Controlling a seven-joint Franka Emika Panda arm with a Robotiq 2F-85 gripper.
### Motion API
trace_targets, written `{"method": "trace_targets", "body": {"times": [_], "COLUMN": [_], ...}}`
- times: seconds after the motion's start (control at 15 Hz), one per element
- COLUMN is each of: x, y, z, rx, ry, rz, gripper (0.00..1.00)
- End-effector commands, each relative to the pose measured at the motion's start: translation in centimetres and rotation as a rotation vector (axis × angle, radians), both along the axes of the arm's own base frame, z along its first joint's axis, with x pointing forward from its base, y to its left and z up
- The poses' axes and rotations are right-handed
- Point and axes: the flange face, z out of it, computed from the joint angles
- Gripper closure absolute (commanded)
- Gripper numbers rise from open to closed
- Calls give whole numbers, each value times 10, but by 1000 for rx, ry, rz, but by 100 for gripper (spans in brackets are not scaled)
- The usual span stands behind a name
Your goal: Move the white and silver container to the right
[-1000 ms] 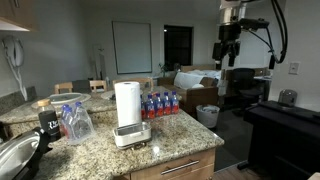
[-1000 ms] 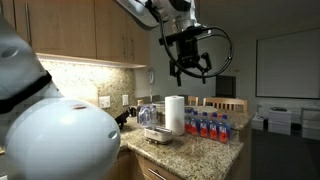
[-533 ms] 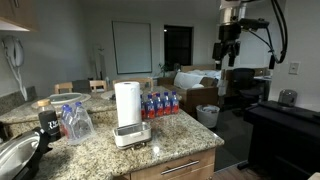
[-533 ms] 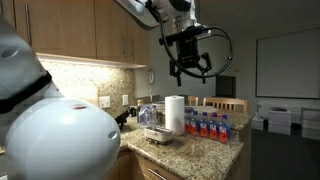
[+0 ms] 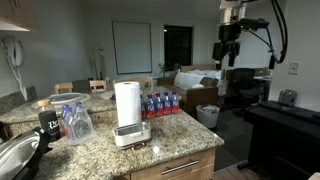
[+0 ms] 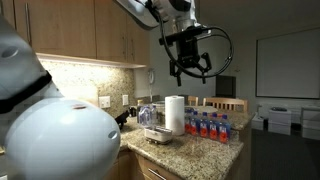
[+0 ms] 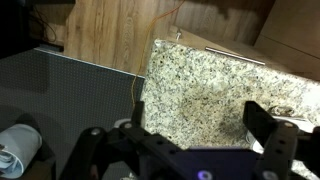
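Note:
The white and silver container (image 5: 131, 134) sits on the granite counter (image 5: 175, 131) in front of the tall paper towel roll (image 5: 127, 103); it also shows in an exterior view (image 6: 160, 135). My gripper (image 5: 224, 60) hangs high in the air, over the counter near its edge, and is open and empty; it also shows in an exterior view (image 6: 188, 71). In the wrist view the open fingers (image 7: 185, 140) frame bare granite (image 7: 200, 80). The container is partly in the wrist view.
A pack of bottles (image 5: 160, 104) stands beside the paper towel roll. Clear plastic bottles (image 5: 74, 122) and a dark pan (image 5: 15, 155) lie at the counter's other end. A raised counter lies behind. Boxes (image 5: 195, 85) and a dark cabinet (image 5: 280, 130) stand beyond.

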Motion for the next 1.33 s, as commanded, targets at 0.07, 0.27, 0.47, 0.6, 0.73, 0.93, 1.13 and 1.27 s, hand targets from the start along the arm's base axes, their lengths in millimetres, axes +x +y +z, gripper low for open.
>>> {"method": "trace_targets", "body": {"times": [0.07,0.27,0.47,0.6,0.73,0.93,1.13,1.27], "x": [0,0,0,0,0,0,7,14], "y": [0,0,0,0,0,0,6,16], "z": [0,0,0,0,0,0,3,8], "rx": [0,0,0,0,0,0,-6,-6], "ry": [1,1,1,1,1,1,7,1], "rz": [0,0,0,0,0,0,18,41], "gripper": [0,0,0,0,0,0,0,0]}}
